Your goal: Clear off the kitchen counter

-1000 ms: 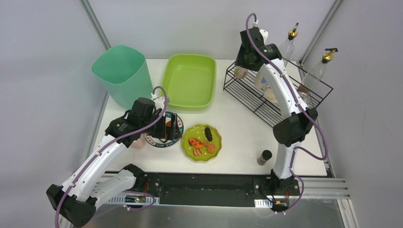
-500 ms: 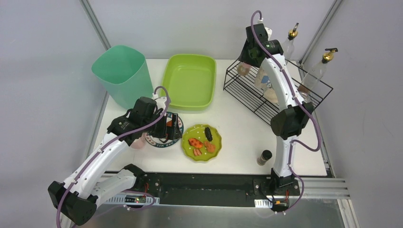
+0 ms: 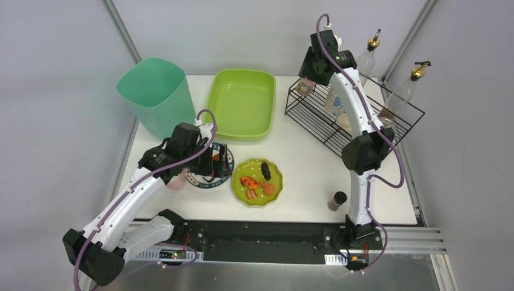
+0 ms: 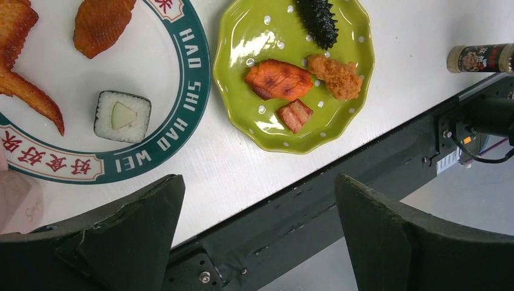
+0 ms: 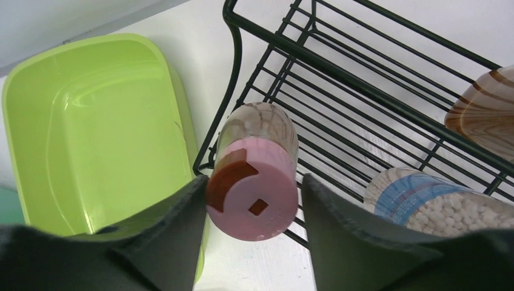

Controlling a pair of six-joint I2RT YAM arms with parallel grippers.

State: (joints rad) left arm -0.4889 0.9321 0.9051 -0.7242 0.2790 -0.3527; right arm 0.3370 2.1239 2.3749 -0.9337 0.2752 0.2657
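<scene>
Kitchen counter (image 3: 303, 157) lies beneath both grippers, uncleared. Wire rack (image 3: 327, 130) sits under the right gripper (image 5: 253, 182), whose fingers (image 5: 363, 242) flank a pink-capped jar (image 5: 254, 200); contact cannot be confirmed. Left gripper (image 4: 257, 179) hangs wide open, the green plate (image 4: 242, 36) just ahead. Risk: a jar released on the rack's corner wires may tip and fall.

White link shells being seen on left arm (image 3: 130, 197) and right arm (image 3: 359, 112), joints being capped black. Purple cable (image 3: 401, 171) being looped along each. Fingers (image 4: 121, 236) being shown matte black, wedge-shaped.
</scene>
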